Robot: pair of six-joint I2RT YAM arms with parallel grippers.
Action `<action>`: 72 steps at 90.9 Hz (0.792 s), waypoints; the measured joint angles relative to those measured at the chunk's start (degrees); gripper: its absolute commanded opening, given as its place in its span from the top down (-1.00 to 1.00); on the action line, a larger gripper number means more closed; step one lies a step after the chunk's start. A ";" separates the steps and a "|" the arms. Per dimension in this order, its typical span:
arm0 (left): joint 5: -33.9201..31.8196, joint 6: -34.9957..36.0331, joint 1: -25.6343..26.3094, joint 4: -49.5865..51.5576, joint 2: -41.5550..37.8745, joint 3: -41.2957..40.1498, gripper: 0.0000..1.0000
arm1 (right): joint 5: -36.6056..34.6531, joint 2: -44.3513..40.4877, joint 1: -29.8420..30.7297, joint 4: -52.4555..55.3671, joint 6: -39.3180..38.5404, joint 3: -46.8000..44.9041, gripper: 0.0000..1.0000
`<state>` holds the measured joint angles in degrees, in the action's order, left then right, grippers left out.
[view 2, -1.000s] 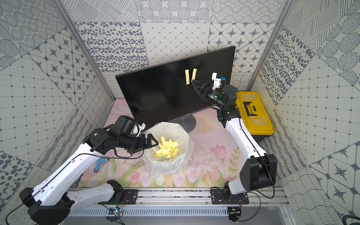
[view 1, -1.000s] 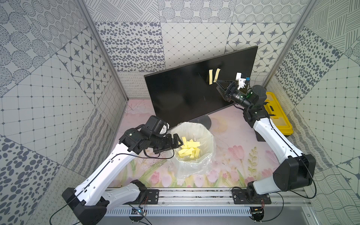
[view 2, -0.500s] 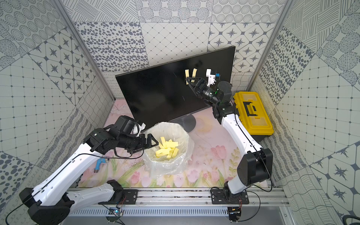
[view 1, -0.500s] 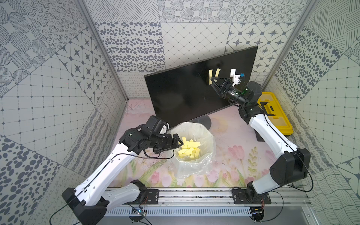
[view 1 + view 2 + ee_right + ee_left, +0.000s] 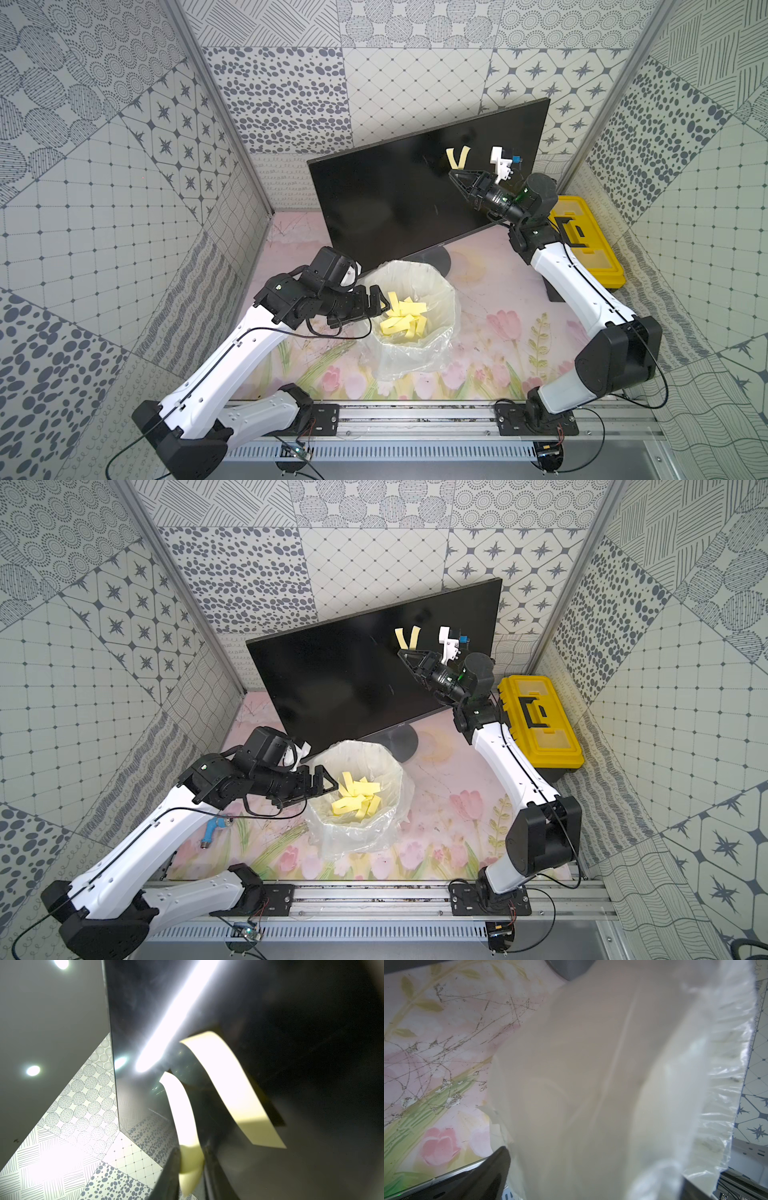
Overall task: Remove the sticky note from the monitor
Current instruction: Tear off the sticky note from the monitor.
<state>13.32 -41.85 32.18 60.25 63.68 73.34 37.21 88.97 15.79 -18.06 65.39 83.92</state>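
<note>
The black monitor (image 5: 395, 199) (image 5: 345, 675) stands at the back with two yellow sticky-note strips on its upper right. My right gripper (image 5: 453, 171) (image 5: 192, 1151) is shut on the lower end of one sticky note (image 5: 180, 1105) (image 5: 451, 157), whose upper end still clings to the screen. The other strip (image 5: 232, 1088) (image 5: 464, 154) sticks to the screen beside it. My left gripper (image 5: 380, 301) (image 5: 593, 1165) rests at the rim of the clear plastic bag (image 5: 415, 357) (image 5: 612, 1064). Its fingers stand far apart, with bag film between them.
The bag holds several removed yellow notes (image 5: 403, 320). A yellow-and-black toolbox (image 5: 590, 257) lies to the right, behind the right arm. The monitor's round stand (image 5: 399, 742) sits just behind the bag. A small blue tool (image 5: 212, 827) lies under the left arm.
The right gripper moved left up to the screen and closed on the lower end of a sticky note. The left arm has not moved.
</note>
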 measured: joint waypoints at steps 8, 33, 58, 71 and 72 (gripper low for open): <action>0.00 0.00 0.00 0.00 0.00 0.00 -0.98 | 0.24 0.00 0.00 0.33 -0.11 0.00 1.00; 0.00 0.00 0.00 -0.02 0.00 0.00 -0.99 | 1.20 -0.68 0.00 2.40 -1.33 -0.11 1.00; 0.00 0.00 0.00 -0.02 -0.04 0.00 -0.99 | 3.76 -9.25 3.63 11.96 -7.21 -2.23 1.00; 0.00 0.00 0.00 -0.04 -0.44 0.00 -0.99 | 4.90 -15.13 8.39 19.96 -12.52 -3.17 1.00; 0.00 0.00 0.00 -0.04 -0.46 0.00 -0.99 | 4.92 -15.43 8.76 20.52 -12.83 -3.21 1.00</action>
<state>13.32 -41.85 32.18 60.20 63.22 73.34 42.13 73.54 24.56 2.46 52.56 80.71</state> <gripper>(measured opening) 0.994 0.064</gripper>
